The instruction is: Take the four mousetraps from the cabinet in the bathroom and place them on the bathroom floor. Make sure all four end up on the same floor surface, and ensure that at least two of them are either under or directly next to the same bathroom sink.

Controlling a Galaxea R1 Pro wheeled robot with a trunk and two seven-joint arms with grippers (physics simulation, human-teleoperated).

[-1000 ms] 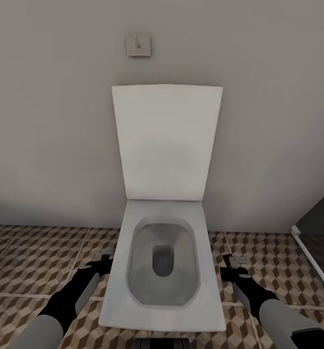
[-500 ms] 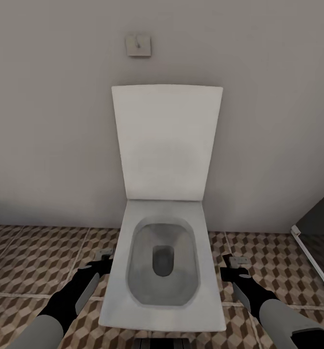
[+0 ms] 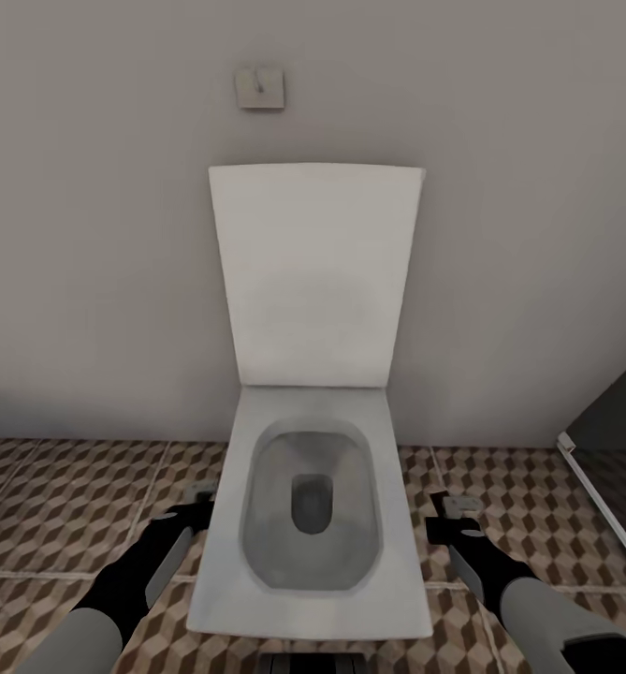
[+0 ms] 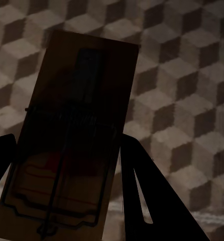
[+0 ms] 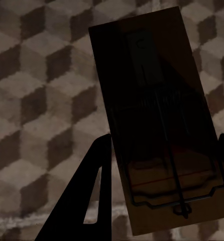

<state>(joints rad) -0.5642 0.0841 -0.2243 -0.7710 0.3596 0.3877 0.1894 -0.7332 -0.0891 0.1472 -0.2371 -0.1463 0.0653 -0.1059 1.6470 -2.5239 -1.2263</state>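
Cube-patterned bathroom floor is spreading around a white toilet against a grey wall. We are holding the left gripper at the toilet's 9 o'clock, pinching a mousetrap; the right gripper, at 3 o'clock, is pinching a second mousetrap. We judge both are being held low beside the toilet. Shadow is darkening the traps' metal parts, and the gripper fingers are at their side edges.

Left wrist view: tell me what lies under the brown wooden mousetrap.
Beneath the brown wooden mousetrap, held between the left gripper fingers, lies cube-patterned floor tile. The board hides the tile directly behind it.
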